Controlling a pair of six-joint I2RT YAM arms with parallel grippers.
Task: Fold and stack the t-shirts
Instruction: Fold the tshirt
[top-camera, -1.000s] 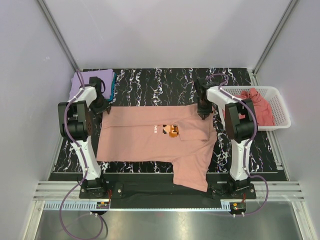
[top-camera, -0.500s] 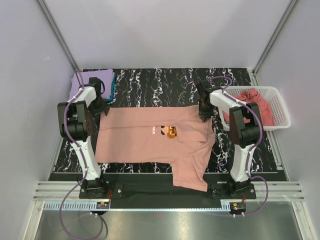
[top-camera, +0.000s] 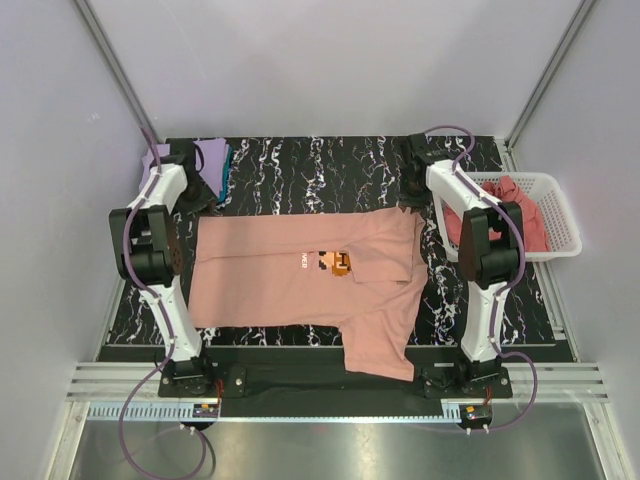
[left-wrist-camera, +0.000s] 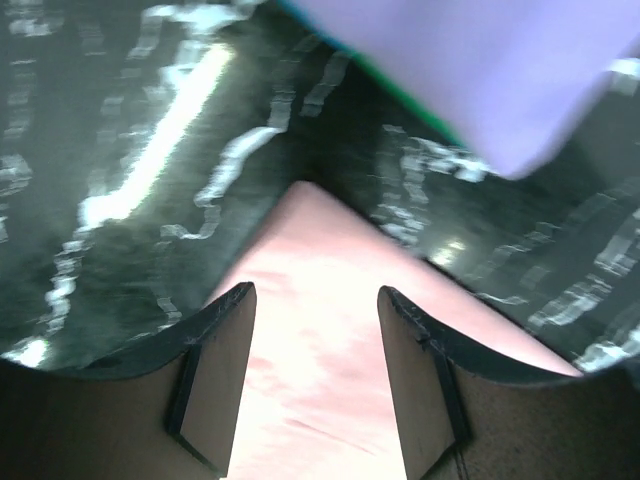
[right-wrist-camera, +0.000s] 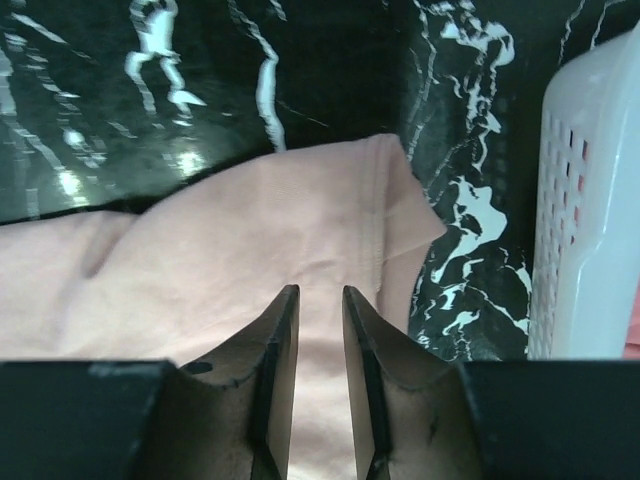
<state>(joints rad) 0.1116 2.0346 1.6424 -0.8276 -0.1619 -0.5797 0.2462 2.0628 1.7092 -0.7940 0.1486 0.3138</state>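
On the black marble-patterned table (top-camera: 300, 165), the salmon-pink cloth t-shirt with a small orange cartoon print (top-camera: 280, 290) is lying spread wide between the two arms, one sleeve reaching toward the near edge. I am judging it only partly folded, so most folds are waiting. At the far left corner a folded lavender-purple t-shirt (top-camera: 212, 158) is sitting on a teal one (top-camera: 227, 163), so a stack is forming. The darker rose-pink t-shirt (top-camera: 510, 205) is waiting crumpled inside the white plastic lattice basket (top-camera: 562, 225) on the right. The left gripper (left-wrist-camera: 315, 300) is hovering over the shirt's far left corner with jaws wide apart, holding nothing. The right gripper (right-wrist-camera: 318, 295) is showing a narrow gap over the far right corner, with the cloth lying flat below, not pinched. The basket is standing close beside the right arm.
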